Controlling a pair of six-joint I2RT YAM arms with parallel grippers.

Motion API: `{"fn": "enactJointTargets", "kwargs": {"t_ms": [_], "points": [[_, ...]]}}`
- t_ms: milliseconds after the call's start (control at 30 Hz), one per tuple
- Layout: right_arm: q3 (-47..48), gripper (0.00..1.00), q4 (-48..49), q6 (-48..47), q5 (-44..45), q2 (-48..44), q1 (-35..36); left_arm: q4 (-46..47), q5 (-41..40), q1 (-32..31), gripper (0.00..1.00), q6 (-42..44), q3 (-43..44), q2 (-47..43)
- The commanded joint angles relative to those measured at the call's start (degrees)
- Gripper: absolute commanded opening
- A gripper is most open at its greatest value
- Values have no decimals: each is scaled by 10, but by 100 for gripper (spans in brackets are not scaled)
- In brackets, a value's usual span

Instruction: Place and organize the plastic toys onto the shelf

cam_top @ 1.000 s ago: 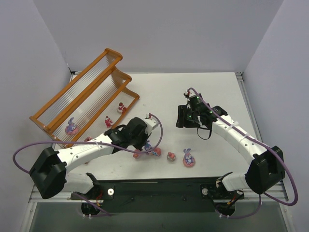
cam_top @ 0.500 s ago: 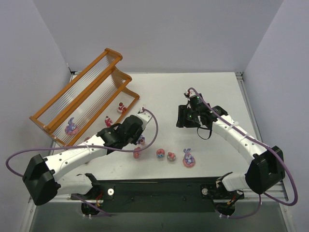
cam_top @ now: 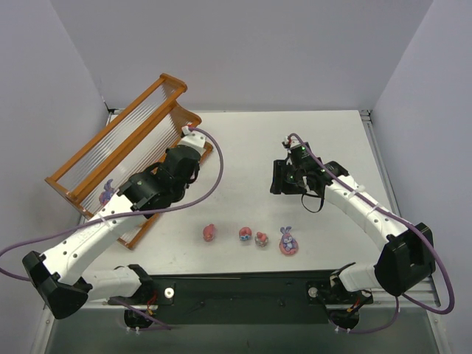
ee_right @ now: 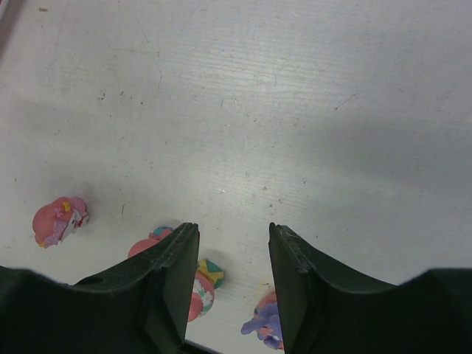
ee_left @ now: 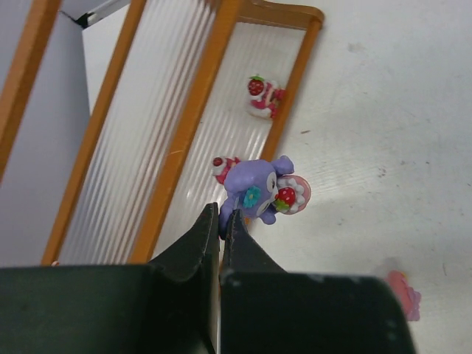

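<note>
Shelf (ee_left: 189,133) is my landmark: I see my left hand (ee_left: 221,219) beside its lowest rail, clamped on a purple toy (ee_left: 257,193); my right hand (ee_right: 231,232) hangs well apart, half open, empty.

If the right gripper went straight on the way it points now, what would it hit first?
Probably the bare table. The right gripper is open and nothing lies ahead of it; the toys sit nearer, under it. Depth is uncertain.

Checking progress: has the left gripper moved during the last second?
Yes. The left gripper, shut on a purple plastic figurine, swung leftward and farther back, reaching the lowest tier of the orange wooden shelf.
</note>
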Motion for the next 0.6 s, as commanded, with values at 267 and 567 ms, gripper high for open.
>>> {"fn": "enactJointTargets", "kwargs": {"t_ms": [267, 567], "points": [[7, 43, -18, -7, 9, -8, -3, -15, 49, 156, 0, 118, 26, -66], [12, 43, -18, -11, 10, -3, -5, 48, 187, 296, 0, 166, 14, -56]]}}
